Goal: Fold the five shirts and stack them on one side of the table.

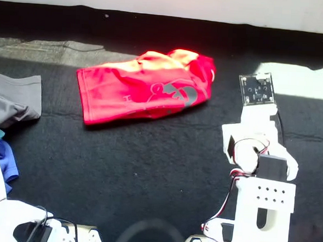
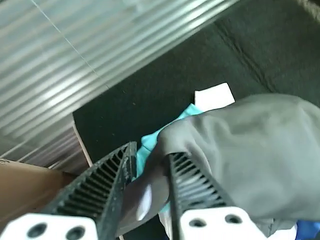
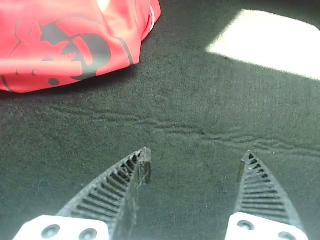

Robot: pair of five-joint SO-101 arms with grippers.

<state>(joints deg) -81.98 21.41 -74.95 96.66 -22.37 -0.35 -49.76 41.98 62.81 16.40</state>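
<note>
Across the black worktop (image 1: 147, 169) a red shirt (image 1: 144, 87) is laid centrally. A grey shirt (image 2: 250, 145) is clamped in the left pincer (image 2: 150, 182) at one side; the right pincer (image 3: 195, 162) is held spread.

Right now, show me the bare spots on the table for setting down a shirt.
Widest free patch: the table between the red shirt and the near edge, left of the right arm. A smaller one lies beyond the open right gripper, beside the red shirt. Crowded: the left edge, where the grey shirt and blue shirt pile up.
</note>
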